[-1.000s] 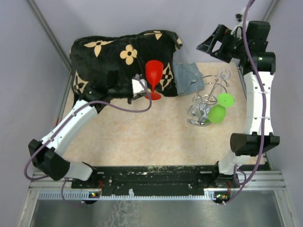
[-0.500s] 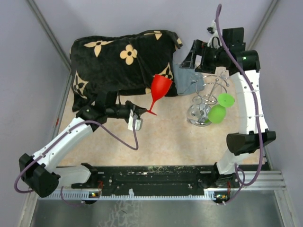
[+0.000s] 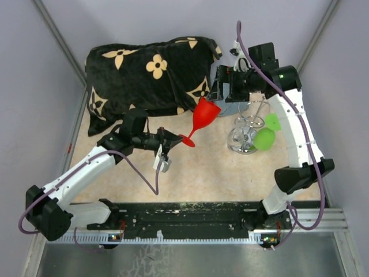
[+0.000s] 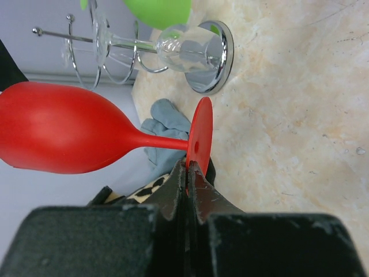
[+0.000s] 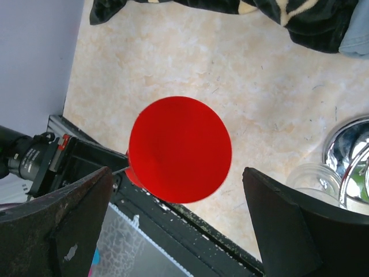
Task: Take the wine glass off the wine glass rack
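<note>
While the left claw (image 3: 176,139) is clamped fully closed, its two fingertips (image 4: 180,176) pinch the rim of the round foot of the red wine glass (image 3: 203,113). No other part of this glass is supported. From the left claw (image 4: 187,170), the stem runs outward and the bowl lies at the far end, tilted away from the fingertips.

The right claw (image 3: 222,86) stands at its widest and holds nothing. In the right wrist view, the red wine glass (image 5: 180,149) appears as a red disc below the claw, centred between the two spread fingers (image 5: 75,222) and touching neither.

The wine glass rack (image 3: 247,126) stands on the table (image 3: 173,173) beside the right claw, on the side toward that arm's base. Seen from the left claw, the rack (image 4: 218,55) lies ahead, beyond the foot of the red glass (image 4: 63,135) and apart from it.

Two glasses are at the rack:
- The green wine glass (image 3: 266,136) is on the rack's side away from the left claw.
- The clear wine glass (image 4: 185,48) has its bowl against the mirror base, with its stem among the wire loops.

A black blanket with tan flowers (image 3: 144,75) lies beyond the left claw. A grey cloth (image 4: 165,120) lies under the right claw, between blanket and rack.
</note>
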